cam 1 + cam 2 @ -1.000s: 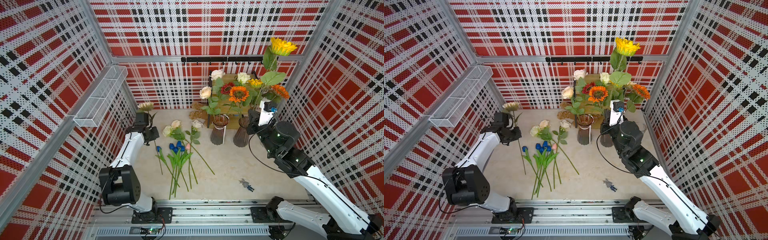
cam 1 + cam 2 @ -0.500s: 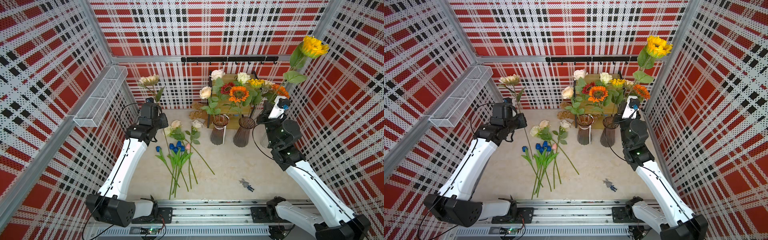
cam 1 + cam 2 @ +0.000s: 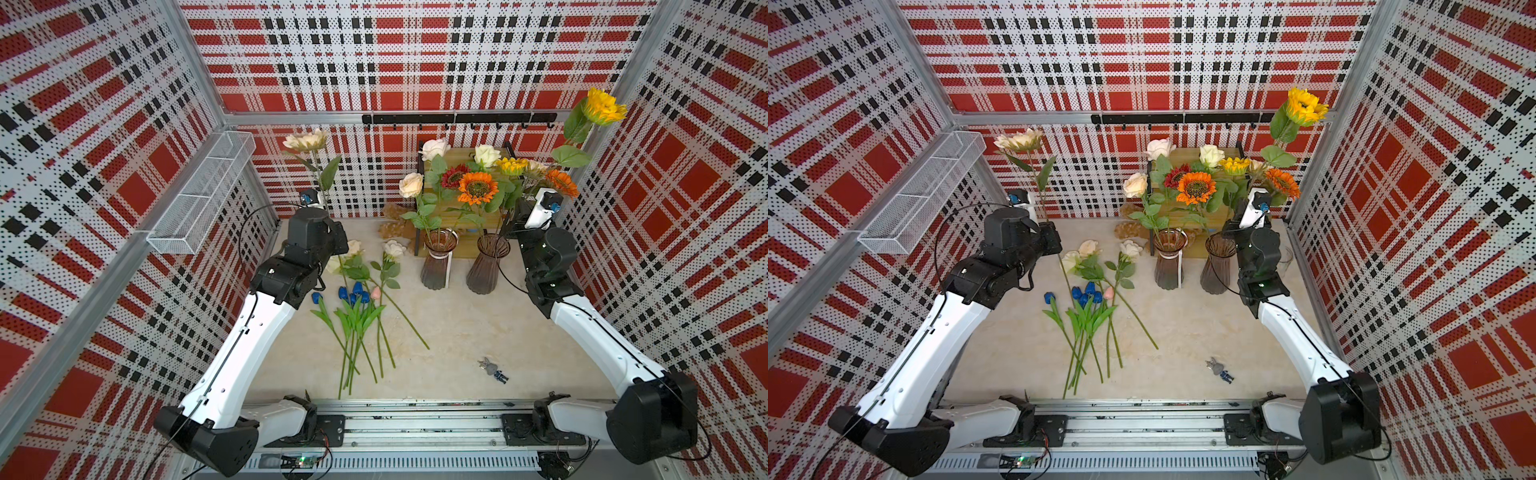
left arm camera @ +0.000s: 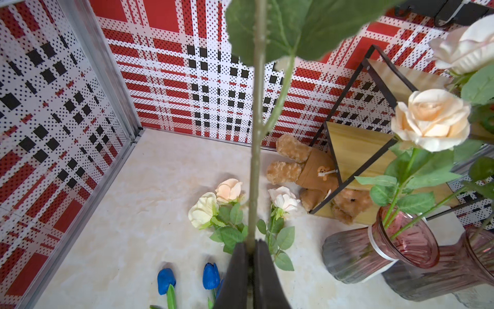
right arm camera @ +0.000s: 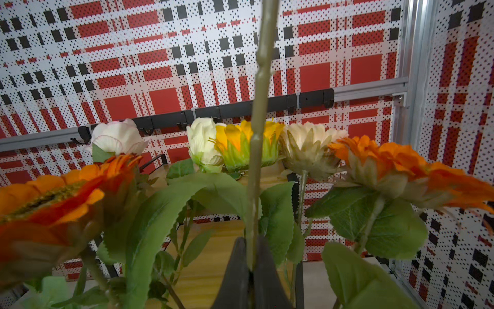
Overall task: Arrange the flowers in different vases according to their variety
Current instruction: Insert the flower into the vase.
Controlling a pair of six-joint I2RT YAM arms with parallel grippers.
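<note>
Both top views high, looking down on the whole tabletop (image 3: pixel 478 324), wrist views close, facing back wall (image 4: pixel 213 80)

We held a green stem (image 5: pixel 254 174) pinched between our right jaws; behind it stood orange sunflowers (image 5: pixel 379 155), a yellow sunflower (image 5: pixel 232 139) and white roses (image 5: pixel 117 136).

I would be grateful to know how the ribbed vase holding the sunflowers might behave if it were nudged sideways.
The sunflower vase is tall and narrow-waisted, with sunflower heads high above its rim, so it probably tips easily. It looks like glass, so likely fragile. The rose vase close beside it might get knocked.
</note>
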